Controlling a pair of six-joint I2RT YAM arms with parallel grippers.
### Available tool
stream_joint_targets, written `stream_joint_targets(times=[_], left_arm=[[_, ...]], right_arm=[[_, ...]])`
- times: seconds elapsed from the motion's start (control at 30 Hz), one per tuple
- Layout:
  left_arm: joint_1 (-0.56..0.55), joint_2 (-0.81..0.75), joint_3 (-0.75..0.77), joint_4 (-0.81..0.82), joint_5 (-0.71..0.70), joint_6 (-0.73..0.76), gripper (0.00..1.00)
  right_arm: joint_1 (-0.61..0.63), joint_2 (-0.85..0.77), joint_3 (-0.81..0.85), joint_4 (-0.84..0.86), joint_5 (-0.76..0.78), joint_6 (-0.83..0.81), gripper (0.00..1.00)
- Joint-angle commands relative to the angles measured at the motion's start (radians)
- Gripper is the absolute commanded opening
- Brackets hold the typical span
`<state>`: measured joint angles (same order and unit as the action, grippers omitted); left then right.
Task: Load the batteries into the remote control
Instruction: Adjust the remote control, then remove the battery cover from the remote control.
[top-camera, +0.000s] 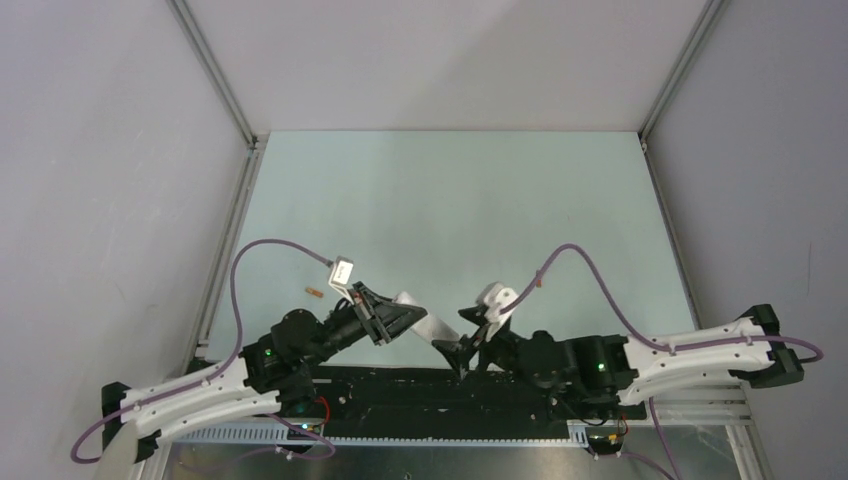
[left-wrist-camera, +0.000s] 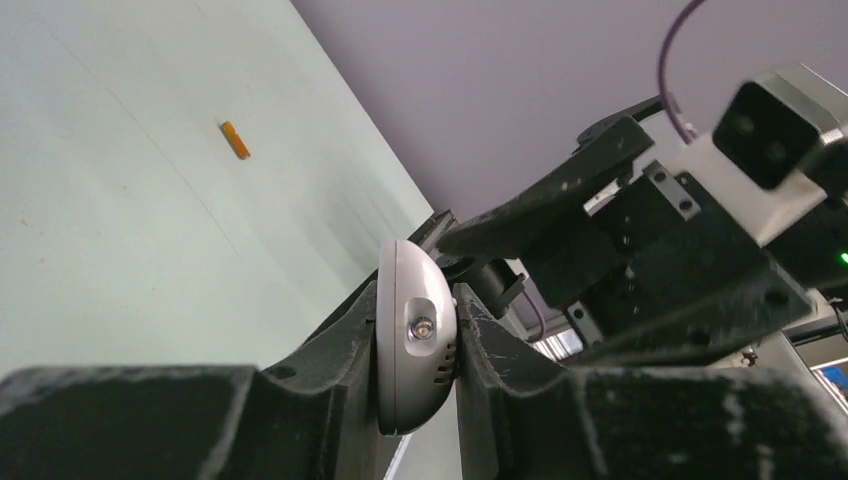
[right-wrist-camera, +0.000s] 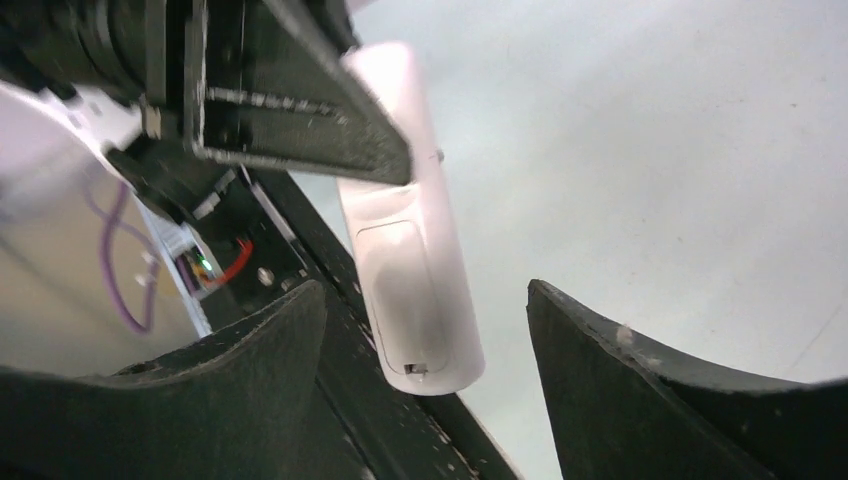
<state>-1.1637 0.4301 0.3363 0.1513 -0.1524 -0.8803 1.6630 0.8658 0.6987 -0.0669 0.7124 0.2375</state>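
remote control (right-wrist-camera: 408, 285) | gripped by left end effector (left-wrist-camera: 420, 320) | right end effector (right-wrist-camera: 426, 310) open

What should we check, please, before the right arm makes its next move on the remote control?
1. Left pincer clamps the remote control: ok.
2. Right pincer open, jaws on either side of the remote's end: ok.
3. Battery cover off the remote's back: not ok, it sits in place.
4. One battery located: ok, lying on the table, apart from both arms.
5. Second battery located: ok, lying on the table beyond the right pincer.
6. Right pincer clear of the remote: cannot tell.
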Motion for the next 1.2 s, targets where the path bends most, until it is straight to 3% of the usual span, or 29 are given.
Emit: stream_joint_targets(times=[0.0, 0.33, 0.5, 0.7, 1.17], left_arm=[[0.001, -0.048, -0.012, 0.042, -0.032, 0.039, 0.0], [0.003, -0.16, -0.073, 0.045, -0.151, -0.035, 0.0], [0.004, -0.242, -0.143, 0.053, -0.259, -0.123, 0.0], [0.004, -0.322, -0.22, 0.096, -0.3, -0.183, 0.0], [0.005, -0.398, -0.265, 0.107, -0.291, -0.214, 0.0]], right_arm=[[0.001, -0.124, -0.047, 0.087, 0.11, 0.158, 0.77], [-0.005, -0.359, -0.252, 0.232, 0.174, 0.399, 0.75], [-0.012, -0.449, -0.372, 0.349, 0.149, 0.478, 0.68], [-0.035, -0.422, -0.45, 0.483, 0.105, 0.603, 0.61], [-0.056, -0.276, -0.459, 0.467, 0.099, 0.82, 0.63]])
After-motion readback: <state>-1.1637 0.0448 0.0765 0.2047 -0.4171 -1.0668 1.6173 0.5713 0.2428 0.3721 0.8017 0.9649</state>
